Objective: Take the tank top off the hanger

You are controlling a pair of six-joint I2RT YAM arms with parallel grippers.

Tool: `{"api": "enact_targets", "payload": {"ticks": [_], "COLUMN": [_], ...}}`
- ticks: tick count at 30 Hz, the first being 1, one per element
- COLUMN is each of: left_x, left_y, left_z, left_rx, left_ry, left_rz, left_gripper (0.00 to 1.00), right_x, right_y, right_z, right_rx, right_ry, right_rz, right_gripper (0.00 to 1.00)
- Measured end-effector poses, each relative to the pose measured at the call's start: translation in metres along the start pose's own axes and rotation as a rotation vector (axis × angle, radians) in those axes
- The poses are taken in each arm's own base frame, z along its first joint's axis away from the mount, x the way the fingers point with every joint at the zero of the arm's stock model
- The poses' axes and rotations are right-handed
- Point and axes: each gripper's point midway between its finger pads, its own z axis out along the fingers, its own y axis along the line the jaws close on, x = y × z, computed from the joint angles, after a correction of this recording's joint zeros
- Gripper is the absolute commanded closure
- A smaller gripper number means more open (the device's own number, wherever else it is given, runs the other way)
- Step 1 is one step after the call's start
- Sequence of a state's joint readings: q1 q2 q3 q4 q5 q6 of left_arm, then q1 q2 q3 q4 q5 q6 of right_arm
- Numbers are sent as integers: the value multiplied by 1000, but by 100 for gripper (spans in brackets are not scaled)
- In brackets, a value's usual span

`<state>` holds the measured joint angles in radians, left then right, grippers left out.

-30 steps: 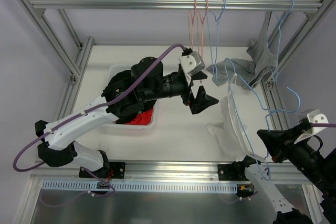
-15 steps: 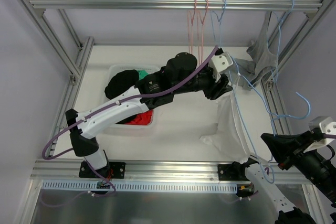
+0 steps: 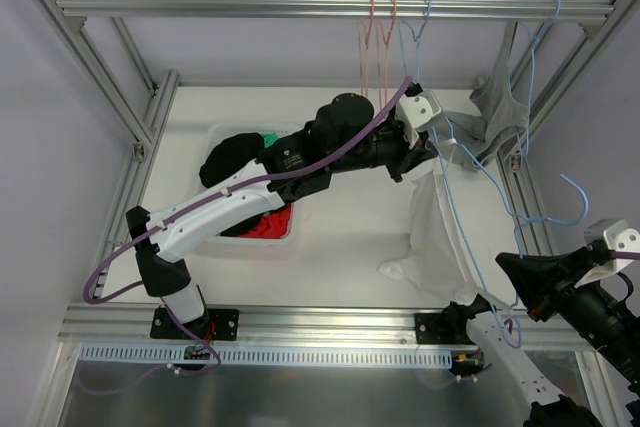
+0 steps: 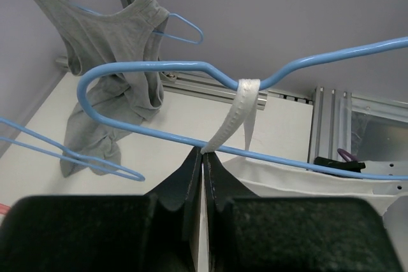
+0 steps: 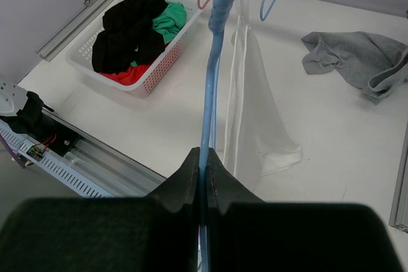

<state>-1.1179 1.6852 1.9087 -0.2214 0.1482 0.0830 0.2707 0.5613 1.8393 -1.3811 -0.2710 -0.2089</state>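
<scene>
A white tank top [image 3: 440,237] hangs from a blue hanger [image 4: 153,64], its hem touching the table. One strap [image 4: 244,97] loops over the hanger wire. My left gripper [image 4: 203,152] is shut on that strap just below the wire, seen in the top view at the hanger's far end [image 3: 425,152]. My right gripper [image 5: 203,154] is shut on the blue hanger [image 5: 213,62] at its near end, by the table's front right corner [image 3: 520,282]. The white tank top [image 5: 255,106] drapes beside the wire.
A grey tank top [image 3: 495,107] on another blue hanger hangs at the back right, its tail on the table [image 5: 357,58]. A white basket [image 3: 212,137] of clothes sits at left. Pink hangers [image 3: 375,37] and a blue hanger [image 3: 415,37] hang from the rail.
My left arm swung right from mid-table to the hanger's far end, and its jaws went from open to shut on the strap. The right arm shifted slightly with the hanger.
</scene>
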Motion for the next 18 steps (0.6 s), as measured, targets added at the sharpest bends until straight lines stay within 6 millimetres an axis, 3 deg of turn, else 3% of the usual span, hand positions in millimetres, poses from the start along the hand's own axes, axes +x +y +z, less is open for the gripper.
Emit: {"api": "enact_targets", "payload": {"ticks": [3, 7, 11, 13, 15, 18], "left_x": [4, 27, 55, 59, 54, 26], "left_y": [3, 22, 43, 51, 53, 54], "left_z": [0, -8, -38, -60, -83, -118], "left_rx": [-24, -163, -362, -463, -537, -592], "left_ry": [4, 49, 89, 80, 51, -39], "left_rz": [-19, -83, -164, -189, -206, -233], "left_gripper": [100, 100, 100, 100, 100, 100], "right_x": [3, 20, 51, 67, 80, 88], "right_y": [-5, -13, -8, 1, 14, 31], "right_z": [3, 19, 36, 39, 36, 23], "right_rx": [22, 42, -25, -97, -189, -306], "right_ry": [15, 91, 196, 236, 250, 227], "right_rz": [3, 19, 37, 33, 19, -17], "right_gripper": [100, 100, 100, 100, 100, 100]}}
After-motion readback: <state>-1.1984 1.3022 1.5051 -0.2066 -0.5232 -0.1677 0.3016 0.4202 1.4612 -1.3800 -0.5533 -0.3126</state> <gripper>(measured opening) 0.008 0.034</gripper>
